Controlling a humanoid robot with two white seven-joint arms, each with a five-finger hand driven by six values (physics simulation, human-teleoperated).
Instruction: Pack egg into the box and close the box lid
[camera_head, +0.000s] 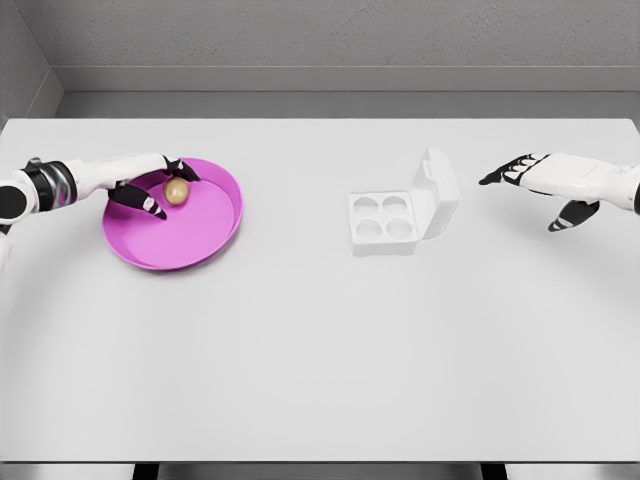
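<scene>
A tan egg lies in the pink plate at the table's left. My left hand reaches over the plate's far-left rim, its dark-tipped fingers curved around the egg's left side; I cannot tell whether they touch it. The white egg box sits right of centre, its four round cups empty. Its lid stands raised on the right side. My right hand hovers to the right of the box, clear of it, fingers spread and holding nothing.
The white table stretches wide below the plate and the box. A grey wall runs behind its far edge.
</scene>
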